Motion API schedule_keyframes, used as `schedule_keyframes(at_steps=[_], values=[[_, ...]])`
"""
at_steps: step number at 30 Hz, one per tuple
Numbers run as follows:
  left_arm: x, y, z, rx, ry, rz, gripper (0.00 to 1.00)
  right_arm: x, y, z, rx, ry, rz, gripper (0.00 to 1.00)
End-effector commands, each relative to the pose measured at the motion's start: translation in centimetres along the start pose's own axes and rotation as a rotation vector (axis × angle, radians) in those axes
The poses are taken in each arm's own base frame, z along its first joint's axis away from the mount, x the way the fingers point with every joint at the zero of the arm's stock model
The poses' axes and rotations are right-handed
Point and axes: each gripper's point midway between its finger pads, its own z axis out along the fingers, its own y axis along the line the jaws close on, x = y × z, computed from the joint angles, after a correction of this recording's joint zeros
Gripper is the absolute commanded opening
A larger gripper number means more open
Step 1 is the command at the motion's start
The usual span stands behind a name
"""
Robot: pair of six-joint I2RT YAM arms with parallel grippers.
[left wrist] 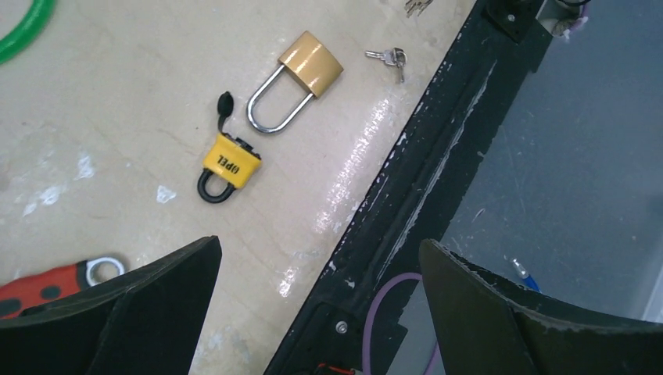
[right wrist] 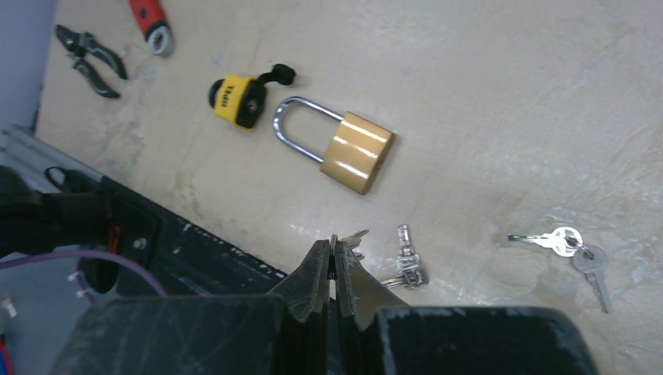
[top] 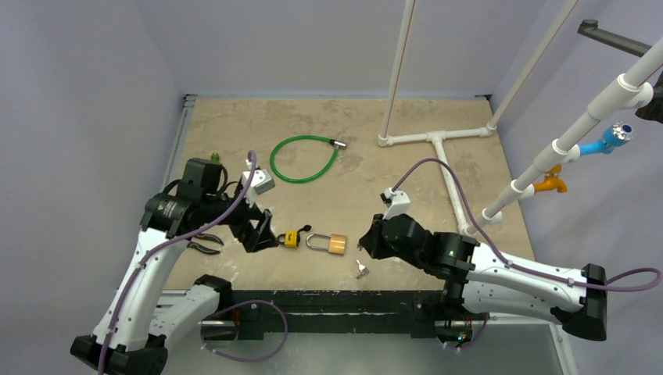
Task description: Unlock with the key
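A brass padlock (top: 336, 244) (left wrist: 311, 64) (right wrist: 358, 152) with a long steel shackle lies flat near the table's front edge. Just left of it lies a small yellow padlock (top: 291, 239) (left wrist: 229, 162) (right wrist: 234, 100). My right gripper (top: 366, 238) (right wrist: 335, 248) is shut on a thin silver key (right wrist: 356, 234), whose blade pokes out beside the fingertips, low over the table to the right of the brass padlock. A small bunch of keys (right wrist: 408, 266) (top: 361, 269) lies close by. My left gripper (top: 262, 234) (left wrist: 320, 246) hangs open and holds nothing, left of the yellow padlock.
Another pair of keys (right wrist: 571, 246) lies further right. A green cable lock (top: 303, 158) sits mid-table. Pliers (top: 205, 244) (right wrist: 90, 61) and a red-handled tool (left wrist: 47, 285) lie at the left. A white pipe frame (top: 438, 138) stands at the back right. A black rail (top: 328, 301) edges the front.
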Motion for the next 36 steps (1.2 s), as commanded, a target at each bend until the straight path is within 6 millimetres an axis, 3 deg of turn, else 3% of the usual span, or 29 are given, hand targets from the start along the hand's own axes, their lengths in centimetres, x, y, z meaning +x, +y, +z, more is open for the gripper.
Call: schedule_keyframes(at_steps=[1,7,15,18,21,24,27,32,36], values=[[-2.7,-0.3,3.1,0.104,-0.055,-0.012,1.00,-3.2,4.6,-2.6,-0.189,-0.046,0.012,0.00],[-4.2,-1.9,5.3,0.182,-0.072,0.101,1.00,-5.3,9.4,-5.5,-0.408,-0.053,0.007,0.00],[-5.0,-6.8,6.0,0.503,-0.037,0.078,1.00,-8.1,15.2,-8.4,-0.610,-0.062,-0.061,0.00],[-5.3,-7.5,5.0,0.499,-0.040,0.161,1.00,-9.0,16.1,-8.6,-0.621,-0.074,-0.067,0.00],[-6.6,-7.6,2.5,0.387,-0.134,0.323,1.00,-9.8,16.8,-8.9,-0.632,-0.088,-0.071,0.00],[-7.3,-7.9,1.0,0.362,-0.140,0.362,1.00,-9.9,17.7,-9.7,-0.689,-0.090,-0.077,0.00],[-7.5,-8.3,1.6,0.374,-0.172,0.364,1.00,-10.1,18.5,-10.3,-0.731,-0.093,-0.088,0.00],[-7.3,-10.8,1.9,0.381,-0.244,0.559,0.97,-10.8,19.4,-11.1,-0.765,-0.097,-0.107,0.00],[-8.4,-10.4,2.5,0.319,-0.271,0.600,0.90,-11.5,20.1,-11.6,-0.784,-0.120,-0.122,0.00]])
